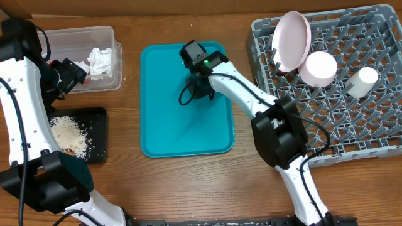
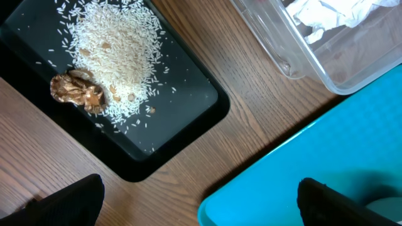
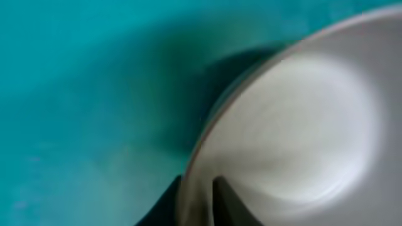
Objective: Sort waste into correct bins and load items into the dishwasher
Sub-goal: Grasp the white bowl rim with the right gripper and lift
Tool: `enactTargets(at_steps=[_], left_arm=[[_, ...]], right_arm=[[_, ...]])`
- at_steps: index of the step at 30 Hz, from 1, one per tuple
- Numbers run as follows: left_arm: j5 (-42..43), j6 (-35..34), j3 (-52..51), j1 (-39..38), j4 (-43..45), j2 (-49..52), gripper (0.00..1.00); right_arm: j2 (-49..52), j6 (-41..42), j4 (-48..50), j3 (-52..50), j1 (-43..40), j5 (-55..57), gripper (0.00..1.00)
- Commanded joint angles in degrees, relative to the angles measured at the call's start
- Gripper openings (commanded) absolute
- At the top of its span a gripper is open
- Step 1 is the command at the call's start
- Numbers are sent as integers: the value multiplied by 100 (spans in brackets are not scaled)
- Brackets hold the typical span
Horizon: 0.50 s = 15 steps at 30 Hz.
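The right gripper (image 3: 196, 199) pinches the rim of the light grey bowl (image 3: 301, 132) on the teal tray (image 1: 163, 125), one finger inside. A firm, level set-down on the tray seems wise before letting go, with the dish rack (image 1: 377, 119) at 3 o'clock. At 9 o'clock the left gripper (image 2: 201, 204) hangs wide open and empty.

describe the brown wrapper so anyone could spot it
Start at the shallow black tray beside the clear tub. It holds a heap of pale rice, and the brown crumpled wrapper sits at that heap's edge: the largest chunk among loose white grains.
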Motion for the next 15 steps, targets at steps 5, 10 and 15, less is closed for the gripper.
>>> enactTargets(at_steps=[5, 10, 15], left_arm=[[20, -55, 44, -17, -4, 46, 100], [22, -55, 44, -17, -4, 46, 100], [20, -55, 44, -11, -4, 46, 100]], right_arm=[[-48, 168, -787, 1235, 146, 46, 16], [-48, 721, -1786, 2400, 68, 48, 4], [-48, 651, -2433, 3342, -225, -299, 7]])
